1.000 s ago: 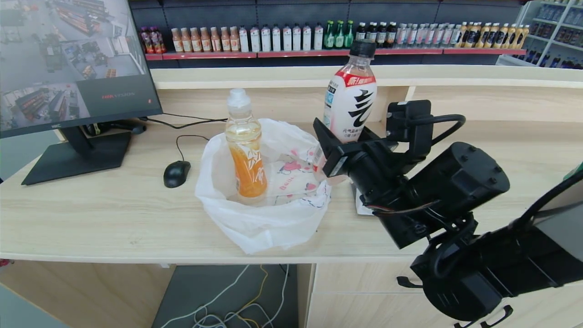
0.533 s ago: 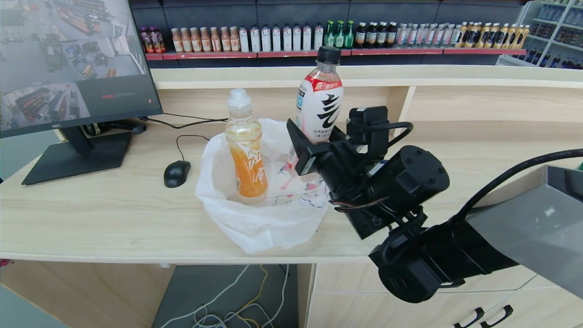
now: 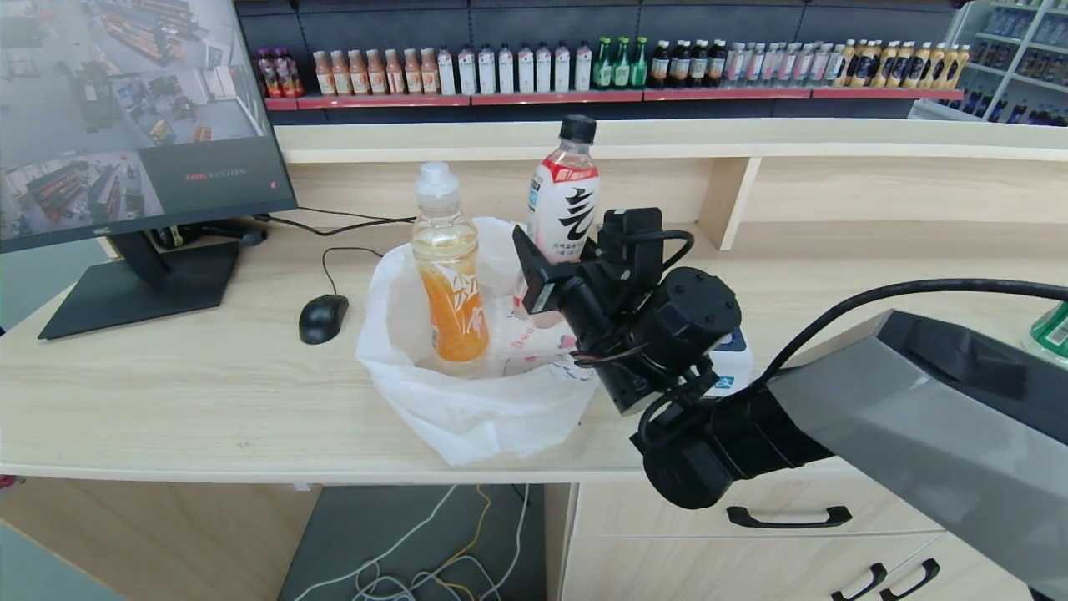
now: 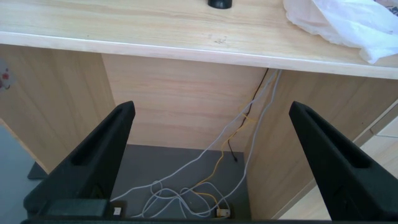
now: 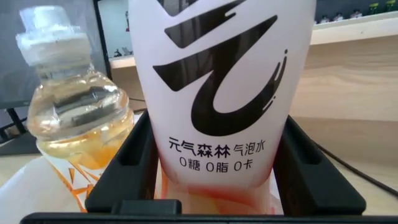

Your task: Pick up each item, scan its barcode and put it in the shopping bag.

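My right gripper (image 3: pixel 551 280) is shut on a white-labelled bottle (image 3: pixel 561 209) with a black cap, held upright over the right rim of the white shopping bag (image 3: pixel 467 401). The right wrist view has this bottle (image 5: pixel 221 93) close up between the black fingers (image 5: pixel 134 165). An orange drink bottle (image 3: pixel 449 267) with a white cap stands upright inside the bag, left of the held bottle, and it appears again as the orange drink bottle (image 5: pixel 78 134) in the right wrist view. A pink-printed packet (image 3: pixel 530 338) lies in the bag. My left gripper (image 4: pixel 211 155) hangs open in front of the counter edge, above its height, with nothing between its fingers.
A black mouse (image 3: pixel 323 318) lies left of the bag, with a monitor (image 3: pixel 125 108) on its stand at the far left. A white and blue box (image 3: pixel 734 371) sits behind my right arm. A green item (image 3: pixel 1053 330) shows at the right edge. Cables (image 4: pixel 205 186) trail under the counter (image 3: pixel 209 392).
My right arm has carried the white-labelled bottle leftward and lower, from right of the bag to over its right rim. The orange bottle and bag have stayed put.
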Available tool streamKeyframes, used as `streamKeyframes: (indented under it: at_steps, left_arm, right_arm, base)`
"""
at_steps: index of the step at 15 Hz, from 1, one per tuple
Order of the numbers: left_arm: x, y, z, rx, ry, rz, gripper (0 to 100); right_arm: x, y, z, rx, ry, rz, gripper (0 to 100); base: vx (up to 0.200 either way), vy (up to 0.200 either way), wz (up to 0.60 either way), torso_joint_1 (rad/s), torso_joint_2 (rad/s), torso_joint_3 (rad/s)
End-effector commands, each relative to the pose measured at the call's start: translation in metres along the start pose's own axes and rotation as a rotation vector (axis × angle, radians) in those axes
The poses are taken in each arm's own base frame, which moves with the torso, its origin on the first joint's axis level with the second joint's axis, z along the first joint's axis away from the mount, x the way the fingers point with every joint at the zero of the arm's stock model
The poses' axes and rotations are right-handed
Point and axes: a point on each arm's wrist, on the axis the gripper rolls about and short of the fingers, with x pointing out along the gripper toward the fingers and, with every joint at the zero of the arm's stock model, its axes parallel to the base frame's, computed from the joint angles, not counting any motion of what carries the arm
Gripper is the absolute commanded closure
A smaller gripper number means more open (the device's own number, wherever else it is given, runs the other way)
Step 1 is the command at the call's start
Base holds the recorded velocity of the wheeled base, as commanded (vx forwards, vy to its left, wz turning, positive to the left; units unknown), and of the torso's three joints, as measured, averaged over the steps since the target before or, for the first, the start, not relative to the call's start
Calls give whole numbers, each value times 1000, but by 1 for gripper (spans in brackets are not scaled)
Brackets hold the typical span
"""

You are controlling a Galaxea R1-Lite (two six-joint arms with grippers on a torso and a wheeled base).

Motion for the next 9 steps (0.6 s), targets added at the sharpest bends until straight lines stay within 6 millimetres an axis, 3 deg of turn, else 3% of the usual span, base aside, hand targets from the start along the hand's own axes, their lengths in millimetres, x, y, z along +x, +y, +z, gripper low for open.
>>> streamKeyframes:
  at_steps: [1, 9]
  left_arm:
    - [0, 0, 0, 0, 1, 1, 0]
    - [0, 0, 0, -1, -1, 1, 0]
  right_arm:
    - [0, -8, -23, -17, 38, 2, 100]
    - [3, -22, -43, -36, 57, -12, 100]
  base:
    - [0, 0, 0, 0, 0, 0]
    - [0, 0, 0, 0, 0, 0]
